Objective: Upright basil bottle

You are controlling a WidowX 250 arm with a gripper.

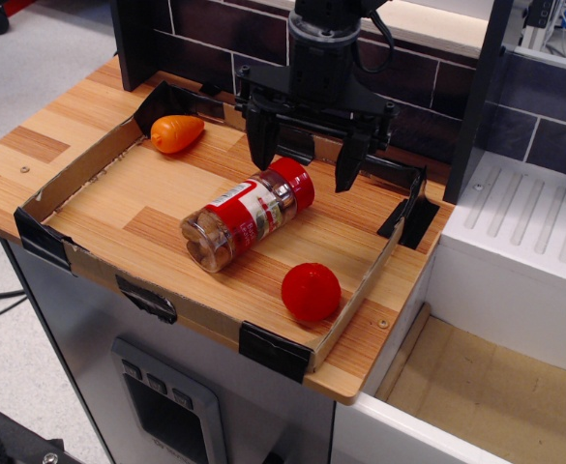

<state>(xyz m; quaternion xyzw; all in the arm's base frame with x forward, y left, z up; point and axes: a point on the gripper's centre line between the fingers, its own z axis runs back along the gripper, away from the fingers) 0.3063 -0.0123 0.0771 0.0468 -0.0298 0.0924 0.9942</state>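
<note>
Pincer (306,159) pointing down, jaws spread wide

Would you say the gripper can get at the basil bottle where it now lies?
Probably yes. The gripper hangs open just above the red-capped end of the basil bottle, which lies on its side. The red ball and orange carrot toy sit well apart, leaving the way free.

basil bottle (249,213) between carrot toy (176,132), ball (311,291)

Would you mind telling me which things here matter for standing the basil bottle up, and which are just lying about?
Belongs to the job:
basil bottle, lying on its side
gripper, open above its red cap

Just lying about:
red ball
orange carrot toy
</note>
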